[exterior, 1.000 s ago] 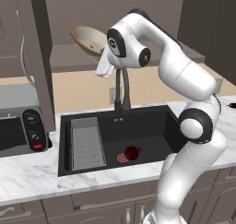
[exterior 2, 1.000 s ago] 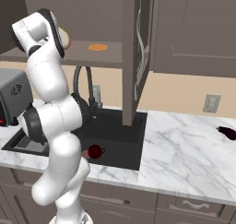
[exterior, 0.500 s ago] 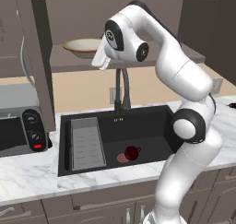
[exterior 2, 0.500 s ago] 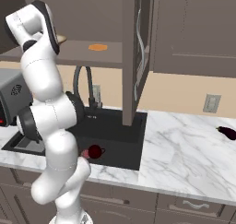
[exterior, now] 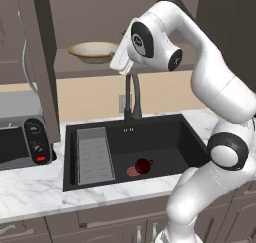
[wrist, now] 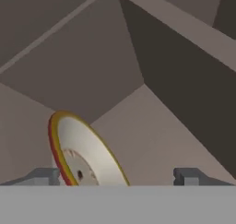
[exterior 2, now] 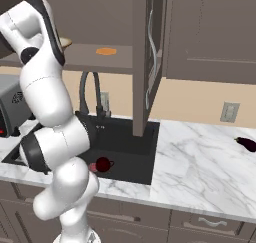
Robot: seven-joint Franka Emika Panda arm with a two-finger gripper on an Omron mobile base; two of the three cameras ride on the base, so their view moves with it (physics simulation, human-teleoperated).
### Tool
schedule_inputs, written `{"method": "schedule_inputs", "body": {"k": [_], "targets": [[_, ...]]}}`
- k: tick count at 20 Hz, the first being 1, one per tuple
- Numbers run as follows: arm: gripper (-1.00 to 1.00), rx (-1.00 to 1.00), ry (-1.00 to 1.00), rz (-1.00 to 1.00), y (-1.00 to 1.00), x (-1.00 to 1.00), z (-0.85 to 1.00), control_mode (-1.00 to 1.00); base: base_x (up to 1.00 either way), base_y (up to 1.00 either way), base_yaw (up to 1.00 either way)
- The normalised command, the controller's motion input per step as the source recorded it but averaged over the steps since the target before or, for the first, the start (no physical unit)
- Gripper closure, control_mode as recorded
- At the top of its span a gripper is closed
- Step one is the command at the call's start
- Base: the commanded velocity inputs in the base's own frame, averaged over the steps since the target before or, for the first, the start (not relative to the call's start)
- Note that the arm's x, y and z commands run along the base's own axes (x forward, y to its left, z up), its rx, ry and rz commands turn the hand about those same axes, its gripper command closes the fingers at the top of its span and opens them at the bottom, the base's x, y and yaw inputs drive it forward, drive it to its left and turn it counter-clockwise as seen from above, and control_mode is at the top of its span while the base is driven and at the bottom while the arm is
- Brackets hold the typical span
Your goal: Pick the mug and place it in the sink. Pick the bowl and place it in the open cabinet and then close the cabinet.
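Observation:
The tan bowl (exterior: 94, 51) rests upright on the brown shelf of the open cabinet (exterior: 75, 67). My gripper (exterior: 119, 63) hangs just right of it, apart from the rim. In the hand view the bowl (wrist: 87, 158) shows its cream inside beside the left fingertip (wrist: 44, 176), and my gripper (wrist: 116, 177) stands open with its tips wide apart. The dark red mug (exterior: 144, 165) lies on the floor of the black sink (exterior: 165, 137), beside the red drain. From the right, the mug (exterior 2: 103, 164) shows behind my arm.
The cabinet's left door (exterior: 42, 62) stands open over a toaster oven (exterior: 22, 142); its right door (exterior 2: 149, 62) juts out toward me. A dark faucet (exterior: 132, 94) rises below the hand. An orange patch (exterior 2: 106, 51) lies on the shelf and an eggplant (exterior 2: 246, 143) on the right counter.
The gripper opened and let go of the bowl, which went from tilted in the grip to flat on the shelf. The hand then drew back to the right.

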Motion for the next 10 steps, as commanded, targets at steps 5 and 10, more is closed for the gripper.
{"method": "schedule_inputs", "body": {"k": [5, 10], "targets": [[-1.00, 0.02, 0.01, -0.17, -0.12, -0.83, 0.34, -1.00, 0.00, 0.00, 0.00], [-1.00, 0.05, -0.19, -0.15, 0.02, -0.99, 0.00, -1.00, 0.00, 0.00, 0.00]]}}
